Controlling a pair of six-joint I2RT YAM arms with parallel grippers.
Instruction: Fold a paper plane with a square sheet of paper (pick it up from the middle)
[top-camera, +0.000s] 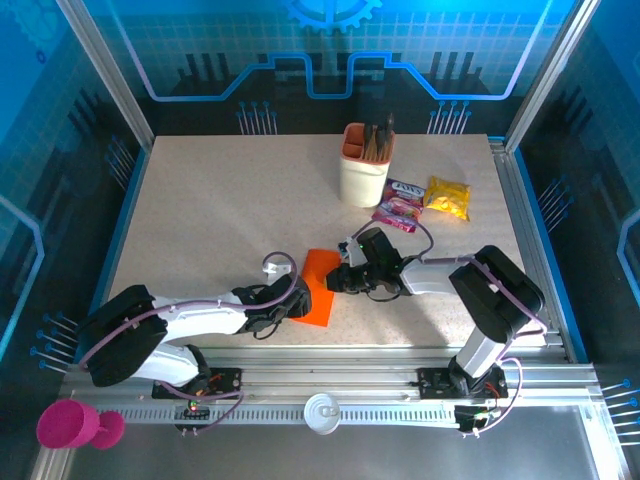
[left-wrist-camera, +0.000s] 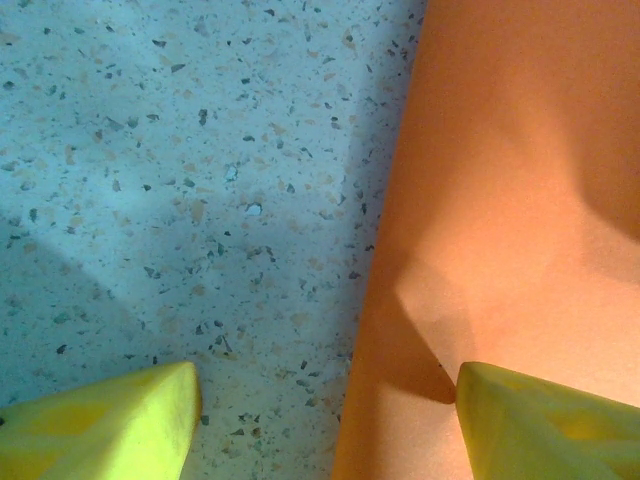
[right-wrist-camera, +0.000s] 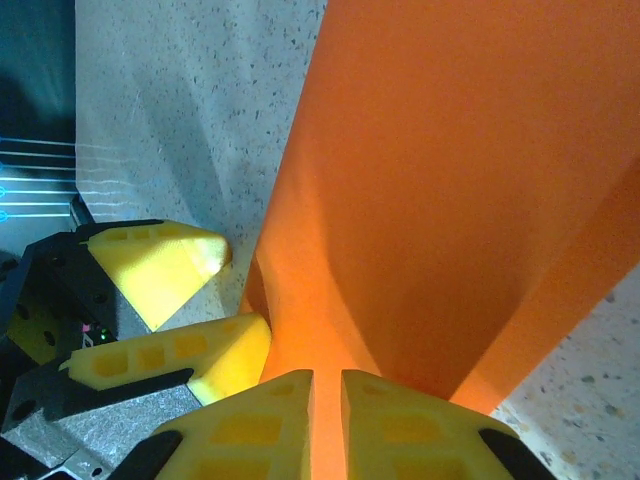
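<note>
The orange sheet of paper lies near the table's front middle, folded or lifted along its right side. My right gripper is shut on the paper's right edge; in the right wrist view the orange sheet rises out of the thin slit of that gripper. My left gripper is open at the paper's left edge. In the left wrist view this gripper straddles the edge of the paper, one fingertip over the sheet and the other over bare table. Its yellow fingers also appear in the right wrist view.
A beige-and-orange pen cup stands at the back middle. Pink snack packets and a yellow packet lie right of it. A pink cup and a white lid sit on the front rail, off the speckled table.
</note>
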